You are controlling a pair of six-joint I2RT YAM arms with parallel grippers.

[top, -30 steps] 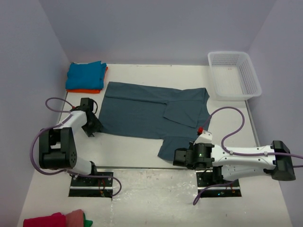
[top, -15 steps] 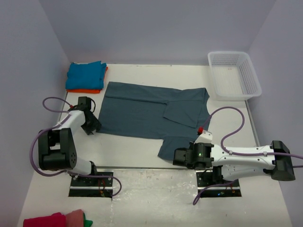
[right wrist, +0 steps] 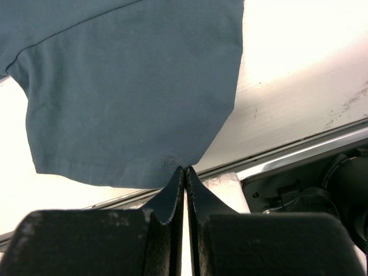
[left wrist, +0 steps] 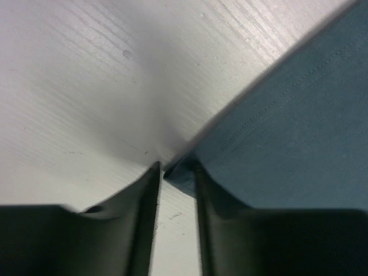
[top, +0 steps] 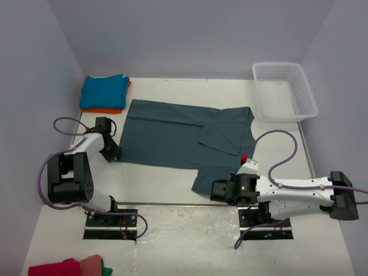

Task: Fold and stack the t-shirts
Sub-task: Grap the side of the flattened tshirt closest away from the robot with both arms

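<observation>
A white table (top: 167, 178) with faint grain filled the floor of a booth with plain pale lavender walls (top: 190, 34). A metal strip ran along the table's near edge, where the 2 arm bases were bolted.

At the far right corner sat a white mesh basket (top: 284, 91). At the far left corner, a folded turquoise t-shirt (top: 103, 91) lay on top of an orange t-shirt (top: 108, 110), of which only the edge showed. A red and pink bundle of cloth (top: 66, 268) lay below the near left edge. Purple cables (top: 283, 156) looped off both arms.

The slate-blue t-shirt (top: 184, 135) lay spread flat across the middle of the table, between the 2 grippers, with 1 sleeve reaching toward the near edge.

The left gripper (left wrist: 175, 170) sat low at the shirt's near left corner. Its jaws were parted by a narrow gap, with the tip of that corner lying just between the fingertips and not clamped.

The right gripper (right wrist: 184, 171) was fully closed, its tips meeting right at the hem of the near sleeve. Whether any cloth was pinched between them could not be told.
</observation>
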